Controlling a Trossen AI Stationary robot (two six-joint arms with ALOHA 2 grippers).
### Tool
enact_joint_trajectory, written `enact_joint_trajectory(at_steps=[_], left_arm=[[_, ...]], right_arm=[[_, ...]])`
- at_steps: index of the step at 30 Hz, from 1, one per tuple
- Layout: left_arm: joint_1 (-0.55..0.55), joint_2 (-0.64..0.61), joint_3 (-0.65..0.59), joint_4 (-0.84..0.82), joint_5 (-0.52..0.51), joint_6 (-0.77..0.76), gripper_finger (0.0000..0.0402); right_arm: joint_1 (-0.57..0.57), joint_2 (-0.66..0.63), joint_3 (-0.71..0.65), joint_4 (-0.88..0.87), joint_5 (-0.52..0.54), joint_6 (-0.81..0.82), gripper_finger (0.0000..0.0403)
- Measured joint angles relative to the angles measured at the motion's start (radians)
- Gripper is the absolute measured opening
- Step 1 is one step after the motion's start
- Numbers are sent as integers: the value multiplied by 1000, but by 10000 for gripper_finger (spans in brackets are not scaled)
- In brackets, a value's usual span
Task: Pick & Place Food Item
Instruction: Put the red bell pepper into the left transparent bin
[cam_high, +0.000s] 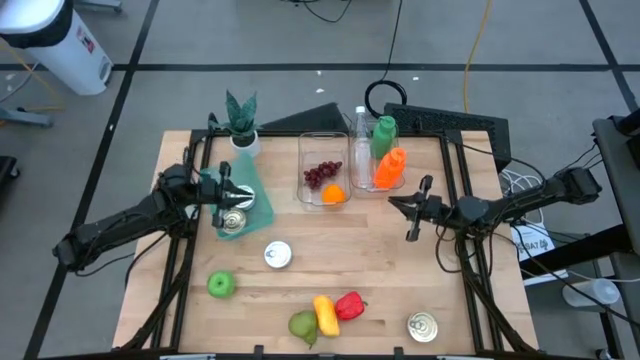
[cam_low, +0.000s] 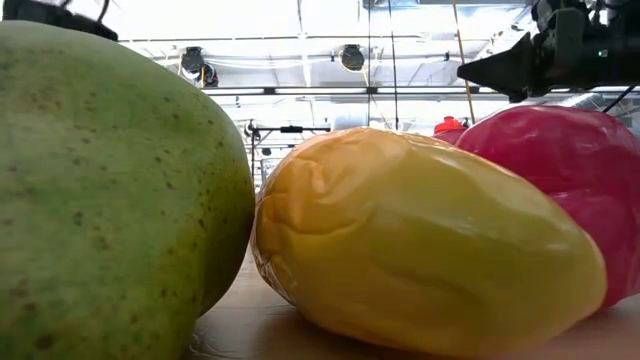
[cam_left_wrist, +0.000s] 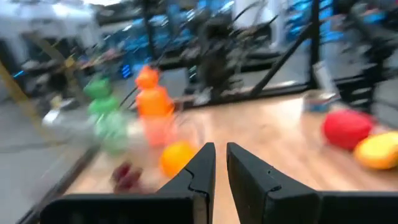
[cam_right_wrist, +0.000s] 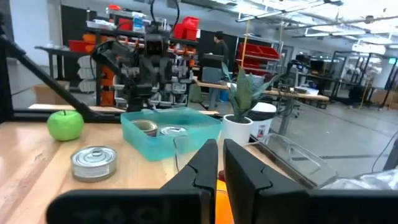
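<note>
Here the food items lie scattered on the wooden table (cam_high: 400, 260): a pear (cam_high: 303, 324), a yellow pepper (cam_high: 325, 313) and a red pepper (cam_high: 349, 305) touch in a row near the front edge, and a green apple (cam_high: 221, 285) sits apart toward the left. Grapes (cam_high: 321, 175) and an orange (cam_high: 333, 194) lie inside a clear container (cam_high: 323, 142) at the back centre. Just beside it, a second clear bin holds an orange bottle (cam_high: 389, 168), a green bottle (cam_high: 383, 133) and a clear bottle (cam_high: 361, 130). Neither pincer holds any food. The left gripper (cam_high: 229, 191) is over the teal bin (cam_high: 255, 200), fingers together on nothing; a can (cam_high: 233, 221) lies in that bin below it. The right gripper (cam_high: 414, 213) hovers over bare table right of the clear container, fingers likewise pressed together and empty. A potted plant (cam_high: 241, 122) stands behind the teal bin; one can (cam_high: 277, 255) sits mid-table, another (cam_high: 422, 326) at the front right corner. In the low view the pear (cam_low: 100, 190), yellow pepper (cam_low: 420, 240) and red pepper (cam_low: 570, 170) fill the frame and hide nearly all of the table; only dark gripper parts show at top left and top right, arm uncertain. The left wrist view is motion-blurred; orange, grapes and bottles are only rough shapes there. In the right wrist view the clear container is cut off behind the fingers (cam_right_wrist: 200, 168).
</note>
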Motion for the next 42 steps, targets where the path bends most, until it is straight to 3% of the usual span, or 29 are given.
enact_joint_trajectory(at_steps=[4, 10, 16, 24, 31, 42], left_arm=[[25, 0, -69, 78, -49, -1, 51], [71, -1, -81, 159, 68, -107, 51], [83, -1, -81, 161, 87, -119, 51], [83, -1, -81, 161, 88, -133, 51], [83, -1, -81, 157, 71, -159, 51], [83, -1, -81, 150, -29, -179, 51]], right_arm=[[6, -101, 18, -96, 19, 4, 16], [28, -383, 46, -487, 9, 83, 3], [-7, -541, 33, -570, -166, 99, 1], [-118, -559, -38, -613, -31, 137, 1], [-135, -560, -125, -544, -36, 220, 4], [-134, -556, -129, -553, -37, 245, 7]])
